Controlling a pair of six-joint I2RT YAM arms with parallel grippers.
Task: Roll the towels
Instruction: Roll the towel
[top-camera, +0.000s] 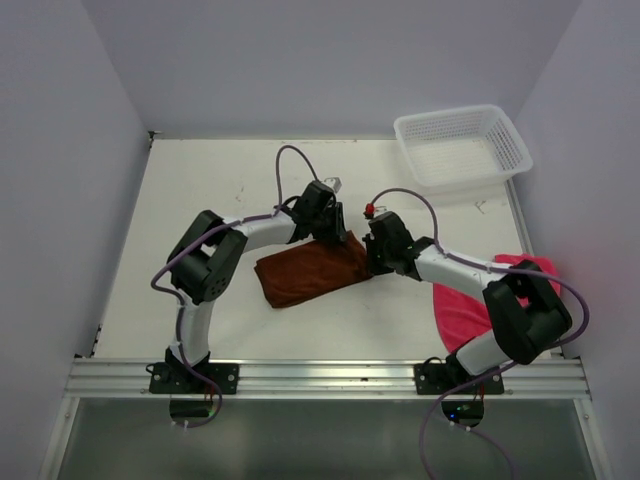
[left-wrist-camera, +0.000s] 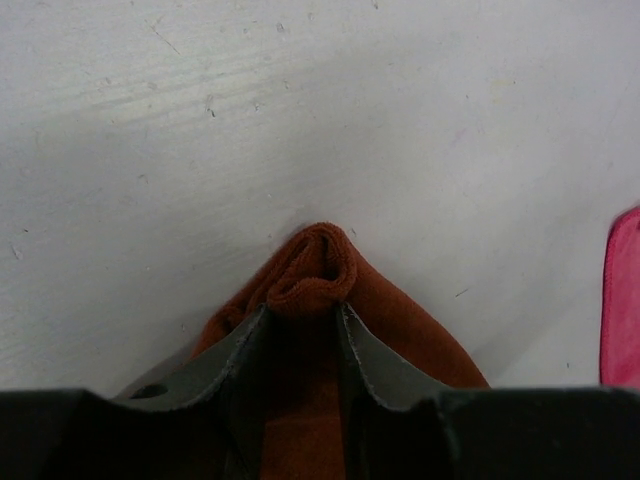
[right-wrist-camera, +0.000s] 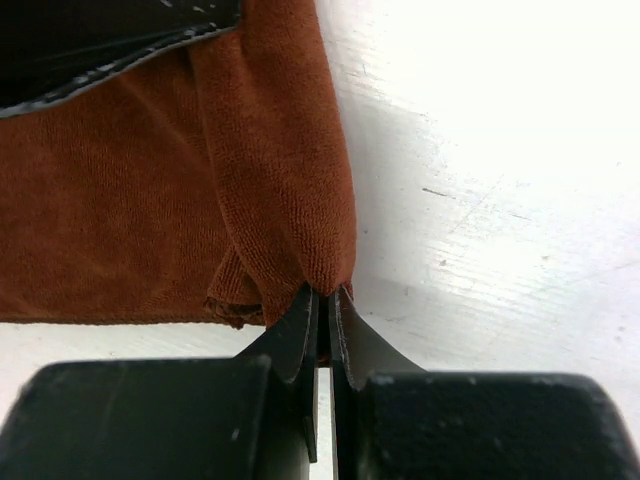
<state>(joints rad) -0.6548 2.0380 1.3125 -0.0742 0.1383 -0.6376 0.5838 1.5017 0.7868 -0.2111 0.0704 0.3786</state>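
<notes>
The right tool (right-wrist-camera: 322, 293) has its fingers pressed together on the tip of a folded edge of the rust-brown towel (right-wrist-camera: 100, 220); only a thin nip of cloth sits between them. From that pinch the fold runs away from the wrist camera as a thick ridge. The flat body of the towel spreads to the left, and bare white tabletop (right-wrist-camera: 500, 150) lies to the right.

The left tool (left-wrist-camera: 302, 312) stands with its fingers apart. A bunched, curled corner of the same towel fills the gap and pokes out past the fingertips. Whether the fingers press on it cannot be told.

From above, the two tools meet over the towel's far right end, the left one at the far corner and the right one just beside it on the right edge. The towel lies flat near the middle of the tabletop, slanting toward the near left.

The pink towel (top-camera: 462, 312) lies well apart at the right edge, partly under the right arm. A white mesh basket (top-camera: 460, 150) sits at the far right corner. Scuffs and fine scratches mark the tabletop.
</notes>
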